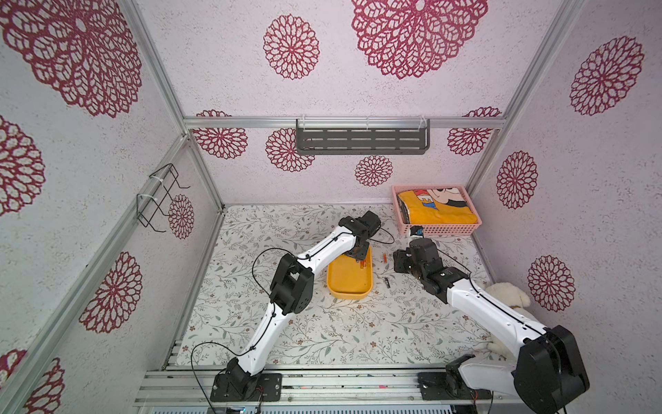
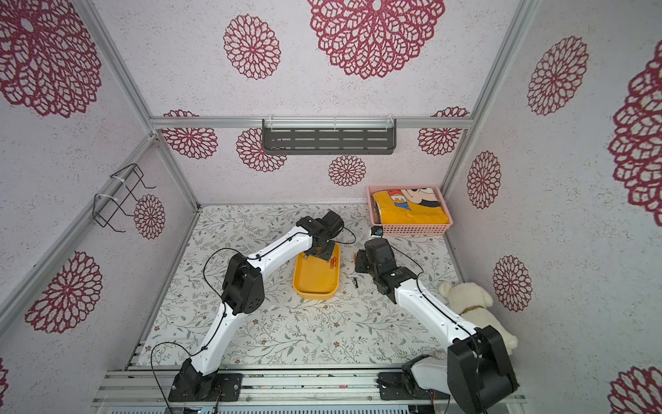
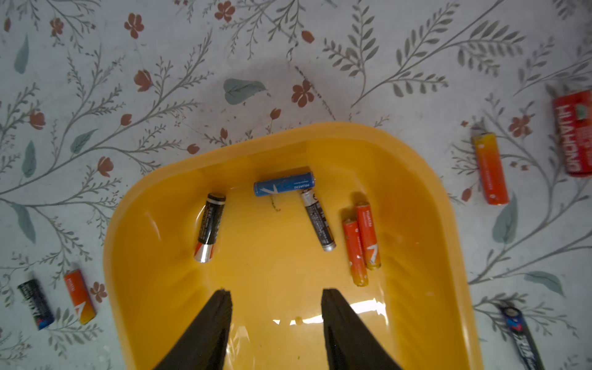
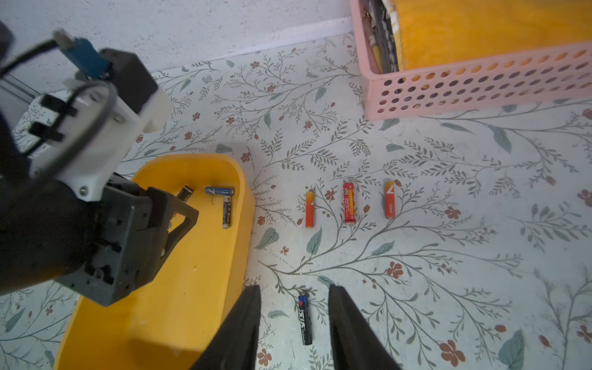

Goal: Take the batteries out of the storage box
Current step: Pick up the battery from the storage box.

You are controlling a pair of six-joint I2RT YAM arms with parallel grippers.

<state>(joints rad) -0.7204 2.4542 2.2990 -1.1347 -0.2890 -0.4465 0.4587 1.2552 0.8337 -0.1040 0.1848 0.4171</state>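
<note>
In both top views the storage box [image 1: 349, 283] sits mid-frame on the floral surface [image 1: 322, 333]. My left arm [image 1: 322, 251] covers the box's far end, so I see only orange specks there.

The left wrist view fills that in. The left pincer [image 3: 277, 290] hangs open and empty over the box. Five batteries lie inside: a blue battery [image 3: 283, 184], a black-and-silver battery [image 3: 209, 227], a grey battery [image 3: 318, 221] and an orange pair [image 3: 354, 253] side by side. Only this view shows a black cell [image 3: 36, 304] and an orange cell [image 3: 80, 296] out on the surface.

The right wrist view shows the right pincer [image 4: 293, 286] open, gripping nothing. A slim black battery [image 4: 305, 320] lies on the surface between its fingers. Farther off lie two orange batteries [image 4: 309, 209] flanking a red battery [image 4: 349, 203].

The left wrist view reads that red label as "HUAHONG"; other labels are too small to read. At upper right in the top views, the pink basket [image 1: 440, 229] holds a yellow cloth [image 1: 451, 215] with blue letters ending "EY".
</note>
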